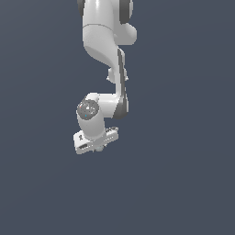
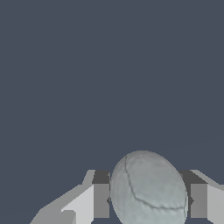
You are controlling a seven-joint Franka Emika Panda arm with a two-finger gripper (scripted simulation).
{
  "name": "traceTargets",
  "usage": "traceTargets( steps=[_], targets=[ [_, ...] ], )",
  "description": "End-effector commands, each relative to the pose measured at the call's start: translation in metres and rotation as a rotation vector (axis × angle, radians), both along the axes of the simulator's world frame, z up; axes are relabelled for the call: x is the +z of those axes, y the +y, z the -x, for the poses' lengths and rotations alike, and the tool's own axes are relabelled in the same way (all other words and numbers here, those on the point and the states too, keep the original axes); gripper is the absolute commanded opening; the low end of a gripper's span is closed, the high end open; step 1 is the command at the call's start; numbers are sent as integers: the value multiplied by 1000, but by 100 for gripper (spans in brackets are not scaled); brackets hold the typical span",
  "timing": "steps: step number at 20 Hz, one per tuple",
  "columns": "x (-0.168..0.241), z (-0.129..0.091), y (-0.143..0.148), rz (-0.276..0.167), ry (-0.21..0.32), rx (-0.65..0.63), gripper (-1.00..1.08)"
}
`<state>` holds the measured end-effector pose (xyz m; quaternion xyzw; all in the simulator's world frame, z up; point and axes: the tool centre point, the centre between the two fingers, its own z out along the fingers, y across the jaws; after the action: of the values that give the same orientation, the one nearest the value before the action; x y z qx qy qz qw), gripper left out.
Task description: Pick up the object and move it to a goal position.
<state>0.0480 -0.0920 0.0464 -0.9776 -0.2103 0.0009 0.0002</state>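
The gripper (image 2: 148,200) clenches the pale grey-blue sphere (image 2: 148,189), one finger (image 2: 101,200) pressing at its nine o'clock, the other at three.

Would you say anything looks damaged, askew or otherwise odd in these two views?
Nothing stands out much. The ball sits between the gripper's fingers, and dark crack-like lines cross its surface; whether that is damage or texture is unclear. In the exterior view the gripper hides most of it.

The sphere (image 2: 148,190) looks matte and stony (faintly cracked); the end effector (image 2: 149,201) smooth plastic.
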Motion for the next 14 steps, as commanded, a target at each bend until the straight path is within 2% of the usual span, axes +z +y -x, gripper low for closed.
traceTargets(
  steps=[1, 14],
  targets=[
    [17, -5, 4, 0, -2, 0, -100],
    [134, -39, 35, 0, -2, 1, -100]
  ],
)
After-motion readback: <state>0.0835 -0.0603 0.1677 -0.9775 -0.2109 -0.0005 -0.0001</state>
